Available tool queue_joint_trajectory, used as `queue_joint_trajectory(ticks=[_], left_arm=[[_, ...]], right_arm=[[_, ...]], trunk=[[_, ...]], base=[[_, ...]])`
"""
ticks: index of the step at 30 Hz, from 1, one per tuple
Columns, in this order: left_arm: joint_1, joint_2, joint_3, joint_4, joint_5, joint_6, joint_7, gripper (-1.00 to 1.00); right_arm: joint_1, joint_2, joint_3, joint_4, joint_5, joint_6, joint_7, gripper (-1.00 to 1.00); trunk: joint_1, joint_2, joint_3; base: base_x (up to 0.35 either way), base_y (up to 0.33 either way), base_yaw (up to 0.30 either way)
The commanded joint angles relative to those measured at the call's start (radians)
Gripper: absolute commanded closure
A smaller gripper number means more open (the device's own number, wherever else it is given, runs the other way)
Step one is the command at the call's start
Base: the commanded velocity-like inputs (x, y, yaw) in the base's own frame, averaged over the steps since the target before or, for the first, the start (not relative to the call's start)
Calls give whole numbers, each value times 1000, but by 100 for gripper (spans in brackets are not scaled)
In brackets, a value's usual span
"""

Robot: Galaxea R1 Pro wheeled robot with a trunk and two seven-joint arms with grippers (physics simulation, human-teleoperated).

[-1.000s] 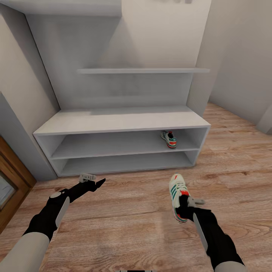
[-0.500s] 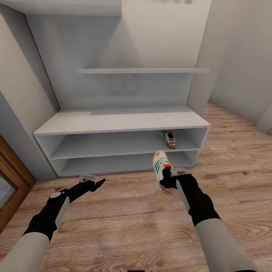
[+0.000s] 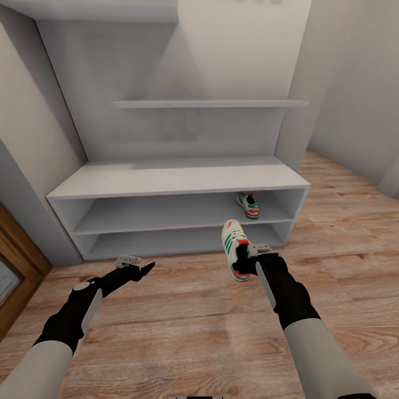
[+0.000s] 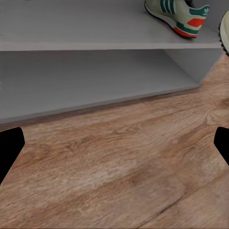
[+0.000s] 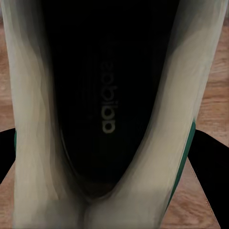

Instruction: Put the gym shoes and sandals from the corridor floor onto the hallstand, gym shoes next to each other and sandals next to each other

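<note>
While the right gripper clamps one gym shoe above the corridor floor, the second gym shoe sits beyond it on the hallstand's upper shelf. Left gripper hangs apart-fingered, holding nothing, short of the hallstand.

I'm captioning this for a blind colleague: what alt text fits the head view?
The right gripper holds a gym shoe above the wood floor before a white shoe rack, whose upper shelf holds the matching shoe. The left gripper hangs open, holding nothing.
</note>
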Motion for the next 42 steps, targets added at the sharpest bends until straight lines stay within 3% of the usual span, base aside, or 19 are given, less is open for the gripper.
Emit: queue_joint_trajectory(ticks=[1, 17, 42], left_arm=[[-1, 0, 2, 0, 9, 10, -5, -100], [-1, 0, 2, -1, 8, 10, -4, -100], [-1, 0, 2, -1, 9, 10, -4, -100]], right_arm=[[0, 0, 1, -1, 5, 5, 2, 100], [0, 0, 0, -1, 7, 3, 1, 100], [0, -5, -12, 10, 5, -8, -9, 100]], trunk=[[0, 0, -1], [0, 0, -13], [0, 0, -14]], base=[[190, -162, 142], [111, -98, 218], [49, -35, 7]])
